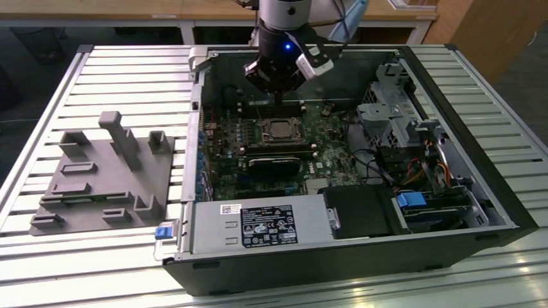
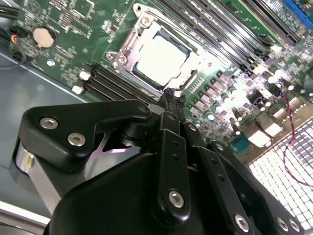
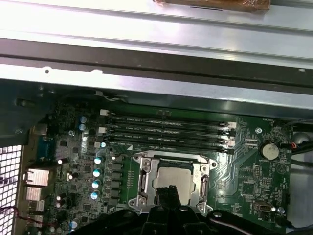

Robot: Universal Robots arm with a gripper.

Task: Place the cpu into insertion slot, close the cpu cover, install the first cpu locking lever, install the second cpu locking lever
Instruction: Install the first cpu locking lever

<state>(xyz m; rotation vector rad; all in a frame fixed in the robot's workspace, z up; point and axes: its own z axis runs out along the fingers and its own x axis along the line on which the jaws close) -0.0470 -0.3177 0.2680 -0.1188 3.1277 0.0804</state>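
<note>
The cpu (image 2: 160, 56) shows its pale silver top and lies in the insertion slot (image 1: 278, 128) on the green board. The silver cpu cover (image 2: 128, 45) lies flat around it as a frame. In the first wrist view the cpu (image 3: 182, 177) sits inside the cover (image 3: 145, 180) just beyond my fingertips. My gripper (image 2: 171, 95) is shut with nothing visible between its black fingers, and its tip hovers at the socket's edge. In the exterior view the gripper (image 1: 278, 97) hangs over the board just behind the socket.
The open computer case (image 1: 479, 160) stands on a slatted table. Memory slots (image 3: 166, 129) run beside the socket. A black block (image 1: 274, 168), the power supply (image 1: 256, 228) and a drive cage (image 1: 394, 115) surround it. A grey fixture (image 1: 107, 173) lies at the exterior view's left.
</note>
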